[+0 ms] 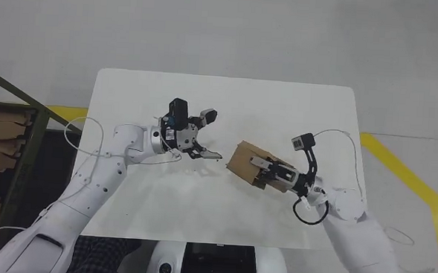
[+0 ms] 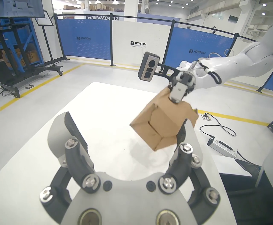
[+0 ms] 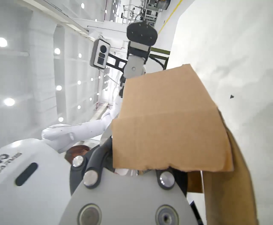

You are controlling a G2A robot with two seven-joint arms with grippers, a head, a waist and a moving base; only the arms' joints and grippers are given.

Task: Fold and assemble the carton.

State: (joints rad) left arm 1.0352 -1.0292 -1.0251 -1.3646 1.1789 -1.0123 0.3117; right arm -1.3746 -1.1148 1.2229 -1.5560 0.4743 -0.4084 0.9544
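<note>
**A:** Where is the carton (image 1: 244, 162)?

**B:** Right of the middle of the table (image 1: 295, 103), on the near side. It is tilted and held in the air, clear of the table top. The right gripper (image 1: 261, 165) is clamped on one wall at the carton's open end.

**A:** And the other arm?

**B:** The left gripper (image 1: 211, 136) hangs just left of the carton and a little farther back. Its fingers (image 2: 72, 132) are spread wide and hold nothing.

**A:** How will the carton handle?

**B:** Probably light. It looks like corrugated board, stiff across each panel but ready to hinge at every crease, and loose flaps tend to spring back. A hard pinch on a single wall could dent it.

**A:** So where should the robot take hold?

**B:** Close to a corner or a crease, where the board is stiffest, and it should push flaps near their fold line
</note>
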